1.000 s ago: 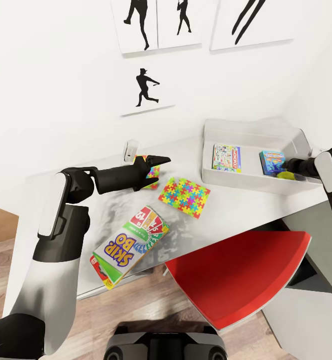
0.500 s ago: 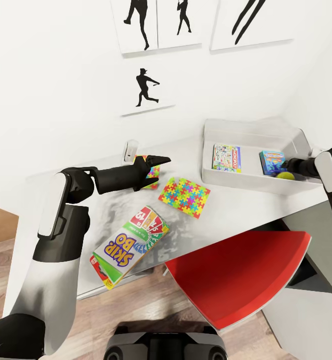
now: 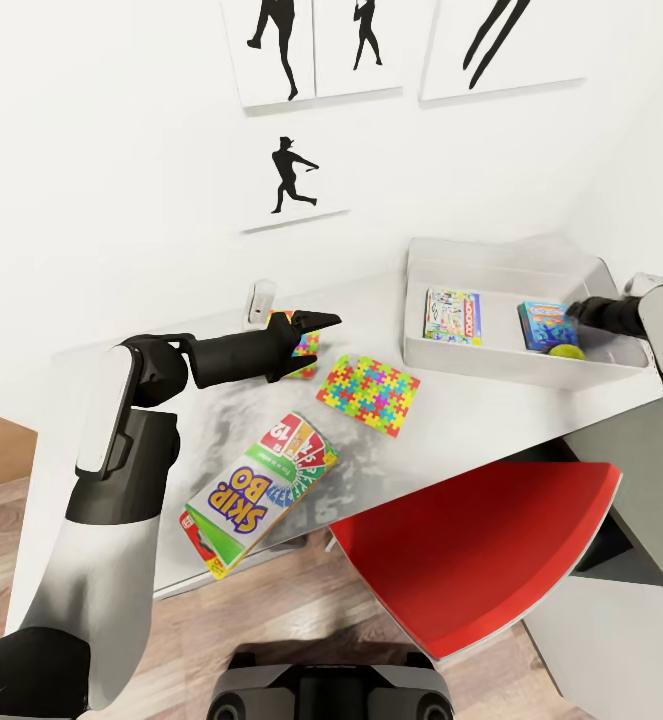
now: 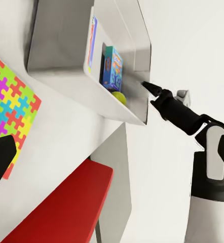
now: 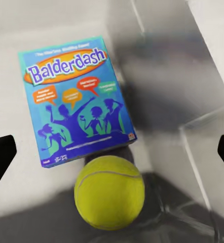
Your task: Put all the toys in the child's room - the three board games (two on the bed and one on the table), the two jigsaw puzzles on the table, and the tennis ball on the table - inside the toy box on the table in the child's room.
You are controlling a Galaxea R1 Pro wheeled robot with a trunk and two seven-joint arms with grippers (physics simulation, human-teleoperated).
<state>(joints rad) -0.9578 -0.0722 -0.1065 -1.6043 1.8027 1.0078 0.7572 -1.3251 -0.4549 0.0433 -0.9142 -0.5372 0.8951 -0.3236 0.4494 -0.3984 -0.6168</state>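
The light-grey toy box [image 3: 506,262] stands at the table's [image 3: 451,425] right end. In it lie the Monopoly box [image 3: 453,316], the small blue board game [image 3: 542,325] and the tennis ball [image 3: 568,351]. My right gripper [image 3: 577,311] hovers open just above the ball [image 5: 109,192] and the blue box [image 5: 76,98], holding nothing. My left gripper [image 3: 321,321] is open over one jigsaw puzzle [image 3: 302,347], partly hiding it. The other puzzle [image 3: 369,392] lies mid-table, and the Skip-Bo box [image 3: 261,490] overhangs the front edge.
A red chair [image 3: 481,545] is tucked under the table's front right. A small white camera is mounted on the left gripper. Athlete posters [image 3: 293,180] hang above the table. Wood floor [image 3: 271,610] shows below.
My right gripper has let go of the tennis ball and drawn up and back from it; the ball stays in the toy box. The left arm has not moved.
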